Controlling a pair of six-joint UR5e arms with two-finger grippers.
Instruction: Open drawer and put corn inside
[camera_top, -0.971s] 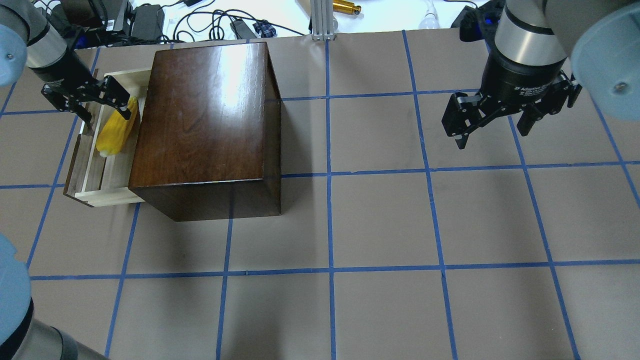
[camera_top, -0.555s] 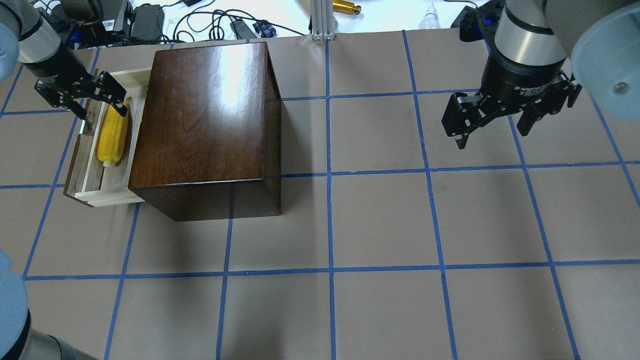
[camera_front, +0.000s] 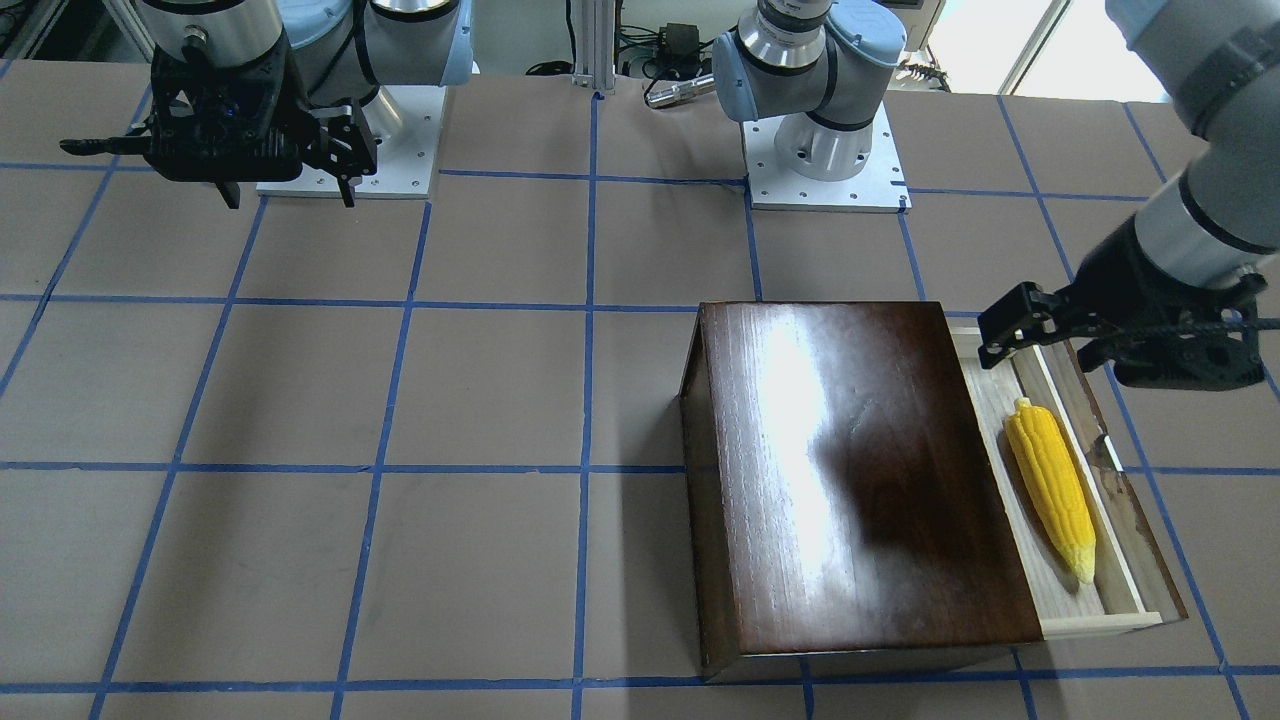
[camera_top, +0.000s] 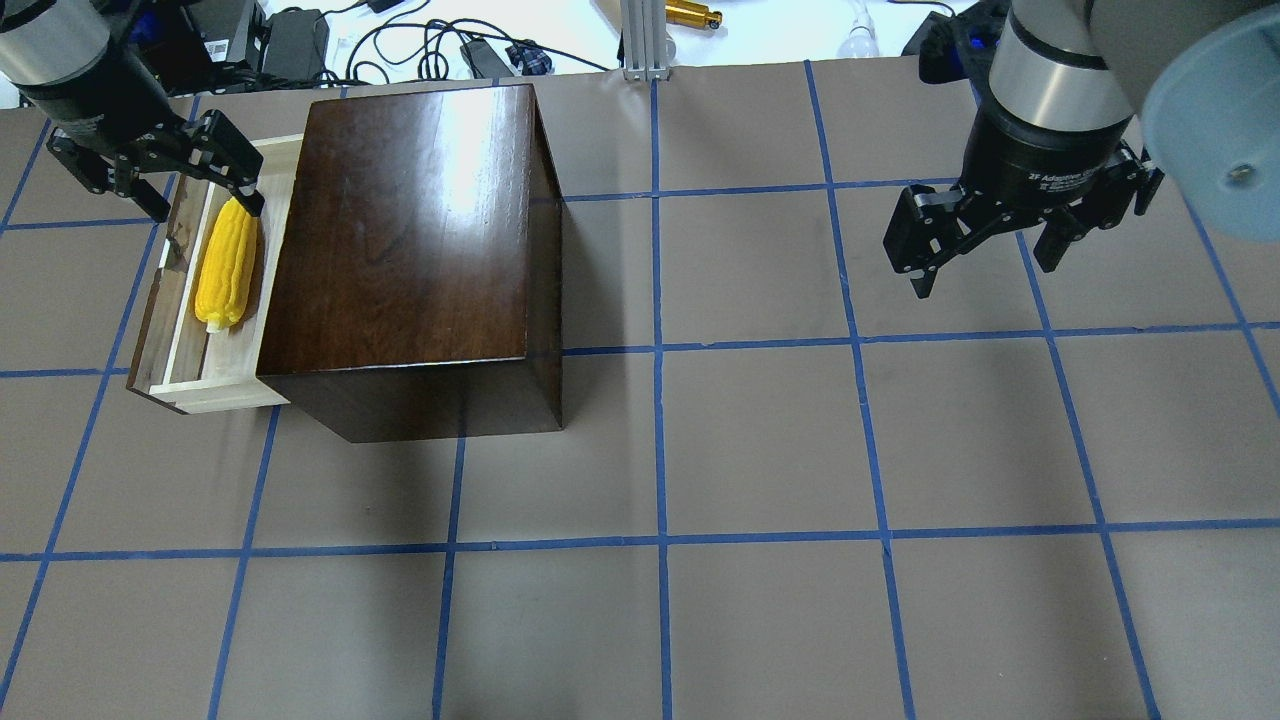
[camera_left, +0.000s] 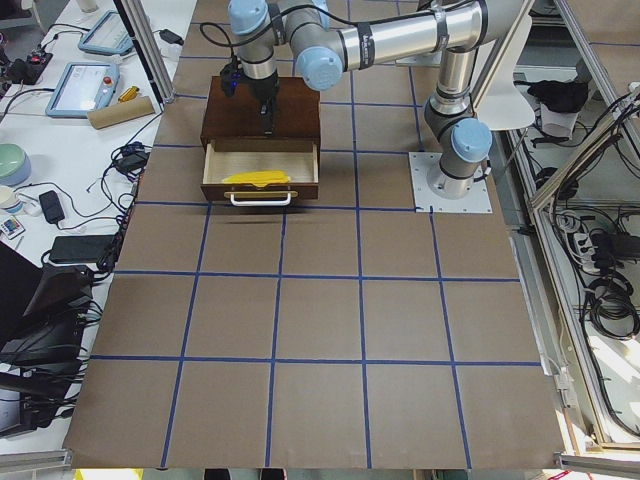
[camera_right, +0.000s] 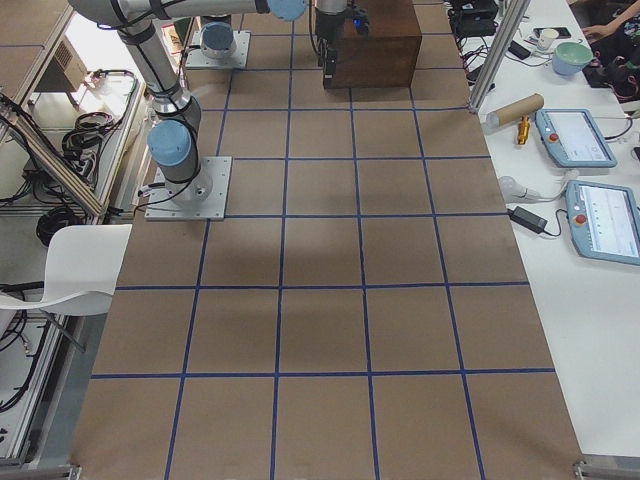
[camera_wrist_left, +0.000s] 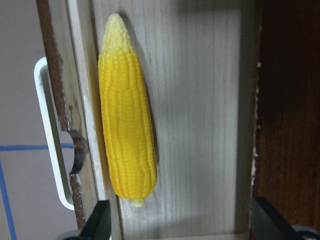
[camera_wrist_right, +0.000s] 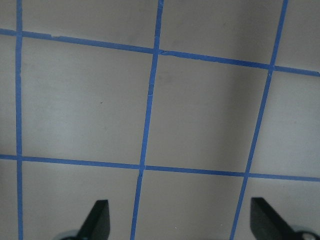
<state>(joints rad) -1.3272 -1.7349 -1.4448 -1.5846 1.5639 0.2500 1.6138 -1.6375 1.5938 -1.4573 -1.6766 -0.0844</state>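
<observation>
Looking at the corn (camera_top: 227, 263), you will find it lying flat on the pale floor of the drawer (camera_top: 222, 390), just below the left hand (camera_top: 208, 208) and holding no contact with it. Its blunt end points toward that hand and its paler tip points away, as the left wrist view shows. The cob runs lengthwise along the drawer, pressed close to the inner face of the front panel, on the same side of the hand as the metal pull (camera_wrist_left: 50, 135). The drawer stands pulled out from the dark-brown box (camera_top: 400, 230), whose glossy top lies on the other side of the left hand from the pull. The left hand hovers over the end of the drawer nearest the cob's blunt end, its fingers spread wide and gripping nothing; one fingertip sits over the box side of the tray and the other over the front panel side. Your right hand (camera_top: 985, 278) hangs well apart from the left hand, the box and the corn, also with its fingers spread and empty. Beneath it there is only the brown worktop (camera_top: 760, 440) crossed by blue tape lines (camera_top: 660, 400), which is all the right wrist view shows between its two fingertips.
</observation>
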